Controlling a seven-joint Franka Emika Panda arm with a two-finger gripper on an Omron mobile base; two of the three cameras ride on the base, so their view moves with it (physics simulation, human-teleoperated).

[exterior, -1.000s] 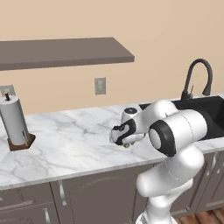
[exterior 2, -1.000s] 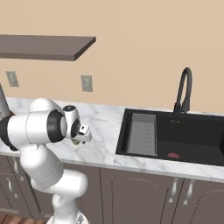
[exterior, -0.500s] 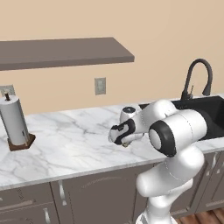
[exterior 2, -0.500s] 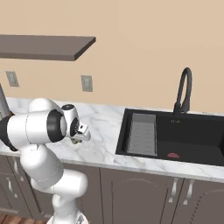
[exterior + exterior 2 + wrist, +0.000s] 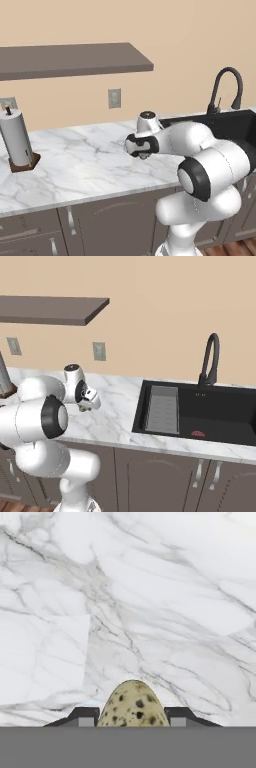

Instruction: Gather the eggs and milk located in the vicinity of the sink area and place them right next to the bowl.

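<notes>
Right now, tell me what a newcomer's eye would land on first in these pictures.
First, the speckled egg, pinched between the two dark fingertips of the hand, over the white marble counter. Next, the big white arm bent over that counter. Then the black sink with its tall gooseneck faucet, at the right.

White marble counter [image 5: 85, 160], paper towel holder [image 5: 19, 142] on its left end

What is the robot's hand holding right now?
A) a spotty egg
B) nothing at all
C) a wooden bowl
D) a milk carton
A: in the hand view the gripper is shut on the speckled egg, which sits between its two dark fingertips above the marble counter.
</notes>
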